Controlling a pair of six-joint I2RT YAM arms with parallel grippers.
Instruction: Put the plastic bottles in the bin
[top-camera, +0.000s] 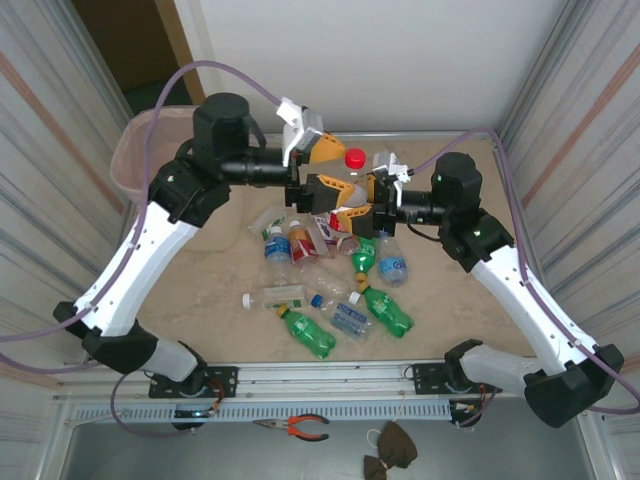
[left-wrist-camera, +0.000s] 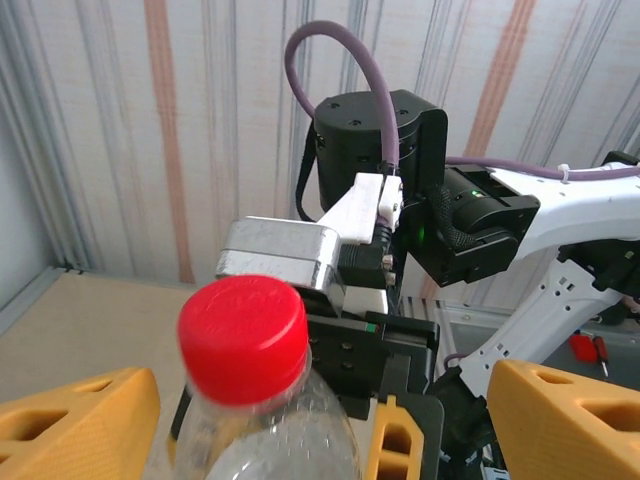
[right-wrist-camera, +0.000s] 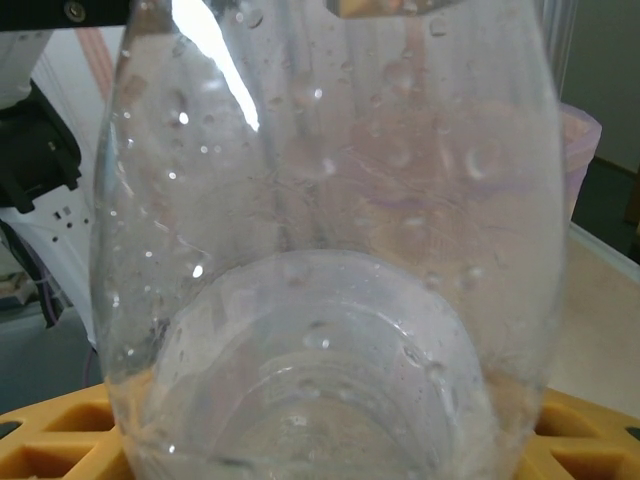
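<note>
Surroundings: corrugated striped walls on two sides, with a pale beige worktop (top-camera: 210, 290) between them.
Bin (top-camera: 135, 150): pale pink, at the far left corner of the worktop, partly hidden behind the left arm's elbow.
Left gripper (left-wrist-camera: 320, 425): raised over the middle of the worktop, orange jaws wide apart. One stands on each side of the red-capped bottle (top-camera: 354, 160), clear of its neck.
Right gripper (right-wrist-camera: 320, 440): facing the left one, jaws clamped on the lower body of that same bottle.
Red-capped bottle: clear plastic with droplets inside, roughly upright, up in the air between the two grippers and well apart from the bin.
Other bottles: a loose pile lying on the worktop just below the grippers. Among them are green bottles (top-camera: 305, 333), clear bottles with blue labels (top-camera: 393, 264) and one with a red-orange label (top-camera: 300, 240).
Near ledge: pliers (top-camera: 300, 427) with orange handles — a dark cloth (top-camera: 390, 450) just to their right.
</note>
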